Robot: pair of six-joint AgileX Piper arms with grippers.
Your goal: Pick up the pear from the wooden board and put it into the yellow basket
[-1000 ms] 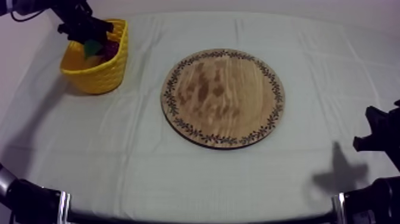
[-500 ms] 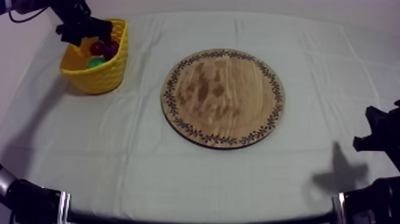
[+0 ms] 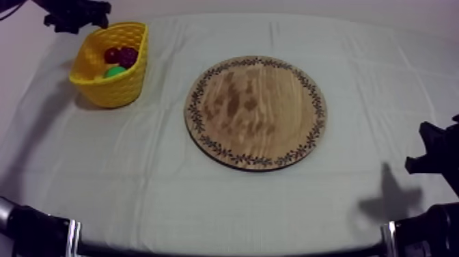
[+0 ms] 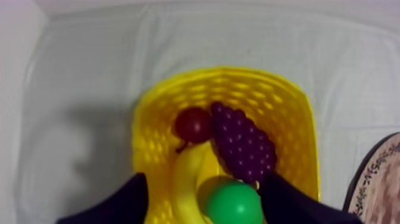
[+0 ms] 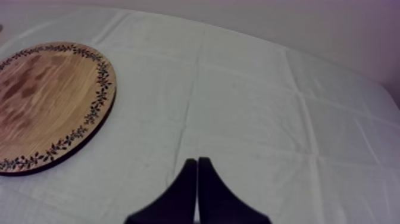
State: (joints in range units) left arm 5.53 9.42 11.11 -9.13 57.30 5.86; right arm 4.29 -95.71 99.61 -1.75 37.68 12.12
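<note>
Evidently the placing is done: the pear (image 4: 233, 202) lies in the yellow basket (image 4: 286, 107), against the banana (image 4: 187, 179) and beside the bunch of grapes (image 4: 244, 143), with the small red fruit (image 4: 192, 124) beyond; the wooden board (image 3: 255, 113) stands bare; my left gripper (image 4: 203, 179) hangs above the basket, fingers spread wide with nothing between them, which suits a release; my right gripper (image 5: 197, 161) rests aside, fingers pressed together on nothing. The pear shows as a round green dome, so I judge its long axis near upright; which end faces up I cannot tell.
</note>
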